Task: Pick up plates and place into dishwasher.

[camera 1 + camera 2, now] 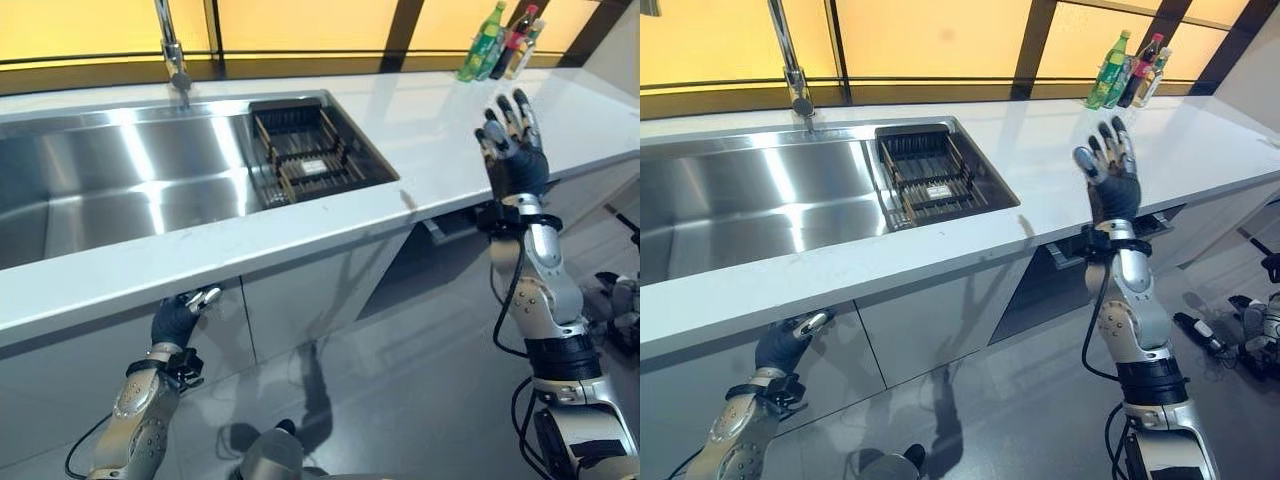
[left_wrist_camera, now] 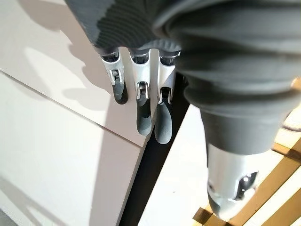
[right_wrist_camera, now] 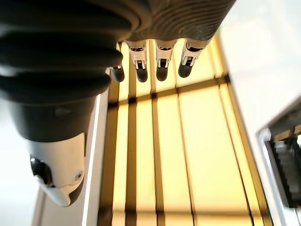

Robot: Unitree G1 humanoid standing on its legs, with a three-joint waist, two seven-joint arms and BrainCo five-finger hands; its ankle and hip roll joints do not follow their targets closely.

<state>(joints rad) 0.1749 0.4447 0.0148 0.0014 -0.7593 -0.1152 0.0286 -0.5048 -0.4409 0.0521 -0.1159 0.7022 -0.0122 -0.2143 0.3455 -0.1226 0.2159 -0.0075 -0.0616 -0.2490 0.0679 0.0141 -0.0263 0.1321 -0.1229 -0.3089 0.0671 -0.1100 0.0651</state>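
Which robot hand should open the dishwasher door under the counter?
Probably the right hand: it is closer to the dishwasher door just under the counter edge. The right hand is raised open above the counter.

White countertop [image 1: 440,140], steel-grey sink [image 1: 120,180]

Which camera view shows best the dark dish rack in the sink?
The right eye view: the dish rack sits whole and unobstructed in the sink. The left eye view shows it equally whole. The right wrist view catches an edge.
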